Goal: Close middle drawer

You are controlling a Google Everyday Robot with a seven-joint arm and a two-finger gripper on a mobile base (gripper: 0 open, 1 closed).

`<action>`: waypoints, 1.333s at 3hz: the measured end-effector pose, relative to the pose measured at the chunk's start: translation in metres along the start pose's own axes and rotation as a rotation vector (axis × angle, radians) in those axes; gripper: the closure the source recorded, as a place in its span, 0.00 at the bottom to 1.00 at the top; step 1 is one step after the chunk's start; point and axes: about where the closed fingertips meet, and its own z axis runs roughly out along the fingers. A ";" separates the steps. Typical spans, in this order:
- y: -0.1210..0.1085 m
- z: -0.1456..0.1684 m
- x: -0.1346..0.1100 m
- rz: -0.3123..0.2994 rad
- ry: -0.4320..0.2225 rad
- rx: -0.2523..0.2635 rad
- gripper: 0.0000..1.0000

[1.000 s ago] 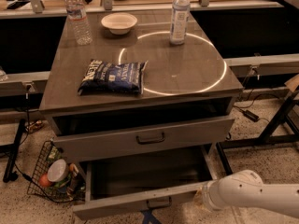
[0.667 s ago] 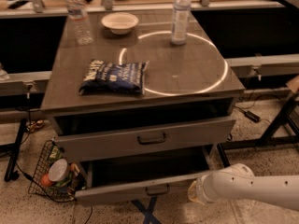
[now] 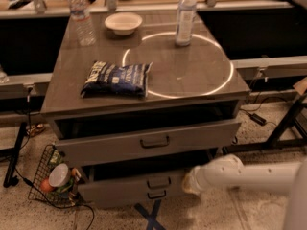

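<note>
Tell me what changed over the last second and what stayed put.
The middle drawer slid back into the cabinet and is still partway open. The pincer followed it inward and leftward, at the front panel's right end. Unchanged: chip bag, bowl and bottles on top, upper drawer slightly open, wire basket on the floor.

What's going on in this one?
The robot's white arm reaches in from the right, gripper at the right end of the front of the wide grey wooden middle drawer. That drawer stands partway out; the taller-fronted grey drawer above it is partly open too.
</note>
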 end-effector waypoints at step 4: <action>-0.044 -0.009 0.019 -0.024 0.078 0.004 1.00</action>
